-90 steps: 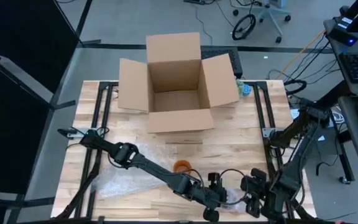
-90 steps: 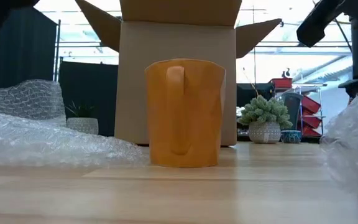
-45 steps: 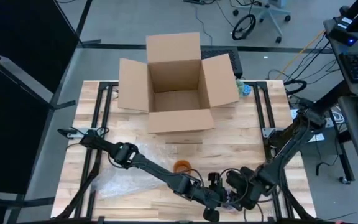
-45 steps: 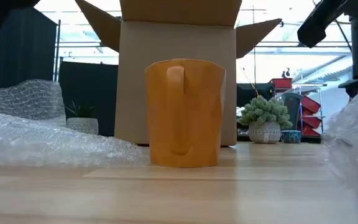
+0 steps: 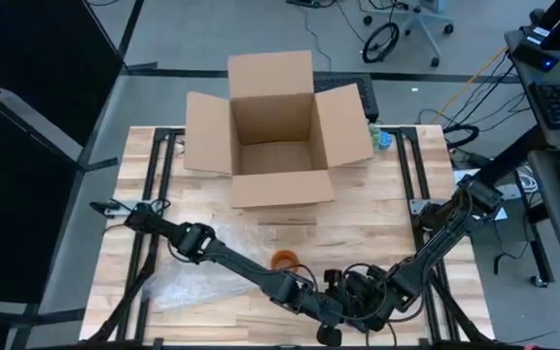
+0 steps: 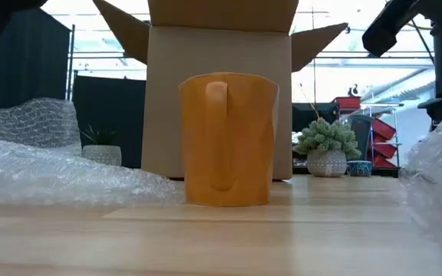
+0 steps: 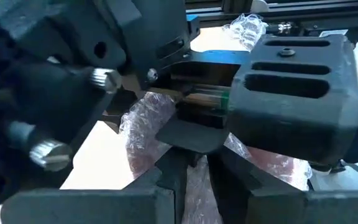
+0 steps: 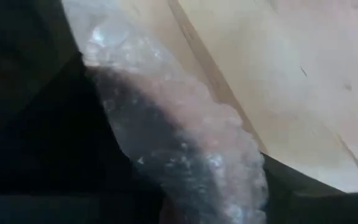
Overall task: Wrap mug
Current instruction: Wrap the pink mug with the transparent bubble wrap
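The orange mug (image 5: pixel 285 259) (image 6: pixel 227 138) stands upright on the wooden table, its handle toward the near edge. A clear bubble wrap sheet (image 5: pixel 191 279) (image 6: pixel 44 165) lies crumpled to its left. Near the table's front edge, right of the mug, my left gripper (image 5: pixel 336 309) (image 7: pixel 194 167) is shut on a bunch of bubble wrap (image 7: pixel 148 121). My right gripper (image 5: pixel 366 299) faces it closely and is open, with a finger on each side of that same bunch (image 8: pixel 185 143); whether they touch it does not show. My left gripper pinches a gathered bunch of bubble wrap (image 7: pixel 196 183) between its two fingers, several layers by the look of it. The fingers come level from the table's left side. The wrap runs on past the fingertips toward my right gripper.
An open cardboard box (image 5: pixel 275 131) (image 6: pixel 219 46) stands at the table's far side, behind the mug. Black frame rails (image 5: pixel 411 185) run along both table sides. A small potted plant (image 6: pixel 327 146) sits at the far right. More bubble wrap (image 6: pixel 436 184) rises at the near right.
My right gripper has travelled along the near edge toward the table's left, closing up on my left gripper and the wrap bunch it holds. The mug and the sheet on the left have stayed put.
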Robot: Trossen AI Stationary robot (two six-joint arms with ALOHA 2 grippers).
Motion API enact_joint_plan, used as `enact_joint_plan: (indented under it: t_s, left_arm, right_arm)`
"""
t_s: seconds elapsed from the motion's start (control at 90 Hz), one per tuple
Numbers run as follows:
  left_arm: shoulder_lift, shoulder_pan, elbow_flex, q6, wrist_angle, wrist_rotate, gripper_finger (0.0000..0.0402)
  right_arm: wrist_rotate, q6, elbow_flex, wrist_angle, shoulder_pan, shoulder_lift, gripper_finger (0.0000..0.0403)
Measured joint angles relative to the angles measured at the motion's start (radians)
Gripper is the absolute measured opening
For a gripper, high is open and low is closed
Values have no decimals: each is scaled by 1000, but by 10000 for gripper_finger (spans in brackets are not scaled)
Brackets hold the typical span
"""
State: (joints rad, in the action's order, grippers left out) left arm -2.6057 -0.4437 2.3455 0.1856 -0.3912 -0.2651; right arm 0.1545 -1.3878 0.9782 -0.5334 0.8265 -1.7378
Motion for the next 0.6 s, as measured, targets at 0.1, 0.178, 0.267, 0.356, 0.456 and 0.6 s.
enact_joint_plan:
  t_s: [0.1,0.178,0.267,0.356,0.456,0.6]
  left_arm:
    - [0,1,0,10,-3,-12,52]
    - [1,1,0,13,-5,-13,52]
    - [1,1,0,8,-7,-16,52]
    - [1,-1,0,-20,-6,0,52]
    - [1,-2,0,-23,-8,10,52]
    - [1,-2,0,-19,-8,10,52]
  right_arm:
    - [19,3,0,-15,0,0,67]
    - [26,0,2,-22,6,0,56]
    - [25,14,3,-13,6,0,59]
    - [10,35,0,13,8,-1,112]
    - [-5,53,-5,18,7,-4,190]
    - [-33,42,-6,36,5,-5,163]
